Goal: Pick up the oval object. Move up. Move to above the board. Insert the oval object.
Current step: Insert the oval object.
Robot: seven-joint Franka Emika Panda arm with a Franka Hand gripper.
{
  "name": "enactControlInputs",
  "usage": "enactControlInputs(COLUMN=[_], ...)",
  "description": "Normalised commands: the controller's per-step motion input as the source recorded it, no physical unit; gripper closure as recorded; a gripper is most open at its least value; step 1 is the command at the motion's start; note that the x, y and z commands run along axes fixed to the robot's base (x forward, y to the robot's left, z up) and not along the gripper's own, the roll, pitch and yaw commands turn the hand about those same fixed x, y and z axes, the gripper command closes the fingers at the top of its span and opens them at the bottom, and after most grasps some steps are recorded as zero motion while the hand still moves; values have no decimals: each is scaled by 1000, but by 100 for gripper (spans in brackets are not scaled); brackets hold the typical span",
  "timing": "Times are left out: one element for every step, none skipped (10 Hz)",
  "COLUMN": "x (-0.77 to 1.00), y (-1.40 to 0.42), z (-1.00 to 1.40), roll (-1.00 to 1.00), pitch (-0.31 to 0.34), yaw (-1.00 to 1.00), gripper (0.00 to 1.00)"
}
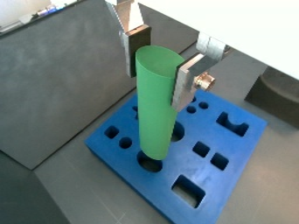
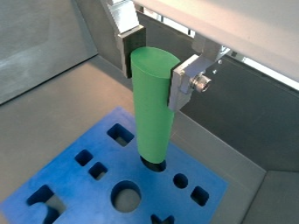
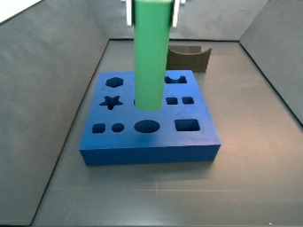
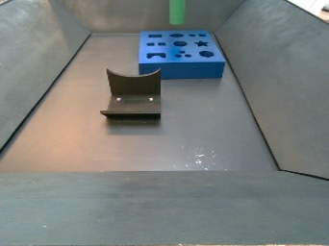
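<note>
— What's the setting?

— A dark grey floor boxed in by sloping grey walls. In a side view the whole bin shows, with the floor filling the middle of the frame.

— And the biggest thing on it?

— The board, a flat blue square block at the upper centre of that side view, its top face cut with a star, circles, squares and other holes. In another side view the board fills the middle of the frame.

— Next in size?

— The fixture, a dark L-shaped bracket on a base plate, left of centre in that view and well apart from the board. Behind the board it shows again as the fixture.

— Then the oval object?

— Yes, the oval object, a smooth green peg. It stands upright, long axis vertical, and its lower end hovers above a hole in the board's top face; both wrist views show this, and the peg reads the same way.

— And the gripper?

— The gripper is clamped on the peg's upper part, its flat silver fingers pressed against opposite sides. In a side view the gripper sits at the top edge, above the board.
</note>
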Motion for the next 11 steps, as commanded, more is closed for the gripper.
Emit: enactControlInputs(x=[66, 31, 9, 54, 46, 80, 83, 106, 80, 49, 0], y=[0, 0, -26, -120, -123, -83, -54, -9, 0, 0, -11], z=[-351, -369, -403, -429, -431, -411, -371, -363, -389, -451, -554], roll=[19, 26, 37, 24, 19, 11, 6, 0, 11, 21, 33], pitch=[0, 0, 0, -29, -43, -29, -20, -21, -20, -27, -53], yaw=[0, 0, 0, 0, 0, 0, 0, 0, 0, 0, 0], gripper=[100, 100, 100, 100, 100, 100, 100, 100, 100, 100, 100])
